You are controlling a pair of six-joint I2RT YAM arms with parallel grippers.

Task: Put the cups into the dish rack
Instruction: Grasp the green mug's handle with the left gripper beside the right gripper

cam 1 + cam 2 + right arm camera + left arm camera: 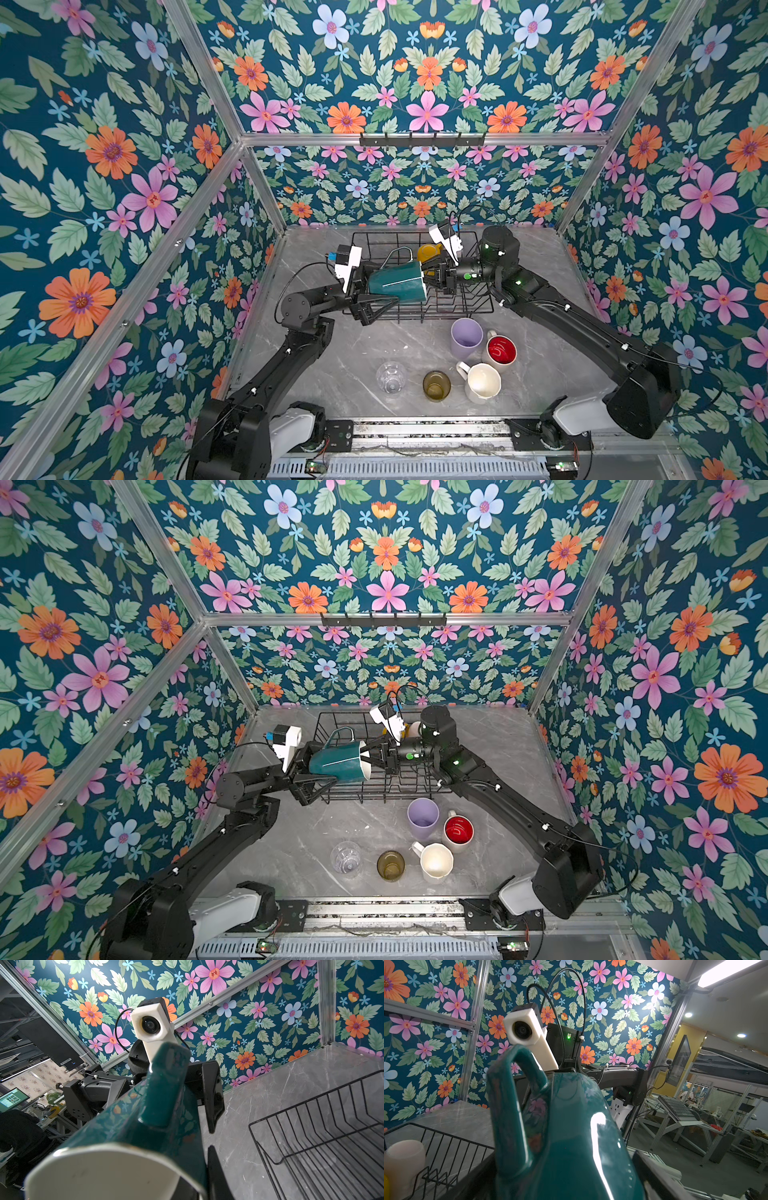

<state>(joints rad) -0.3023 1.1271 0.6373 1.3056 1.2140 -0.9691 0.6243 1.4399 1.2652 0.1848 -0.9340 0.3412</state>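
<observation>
Five cups point(436, 385) stood on the grey marble desk point(332, 365). Over one black wire dish rack point(457, 312) holding a yellow mug point(428, 252) and cream cup point(402, 1159), the left end effector point(376, 286) gaped around one dark green mug point(401, 282); the right end effector point(430, 277) clamped its rim.

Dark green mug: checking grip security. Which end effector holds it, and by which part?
The right end effector holds the dark green mug by its rim, shut on the wall. The left end effector stands open around its base.

Floral wallpaper point(428, 83) covering every wall, aluminium rail point(291, 139) crossing at twelve o'clock, grey marble tabletop point(332, 374) lying at six o'clock
</observation>
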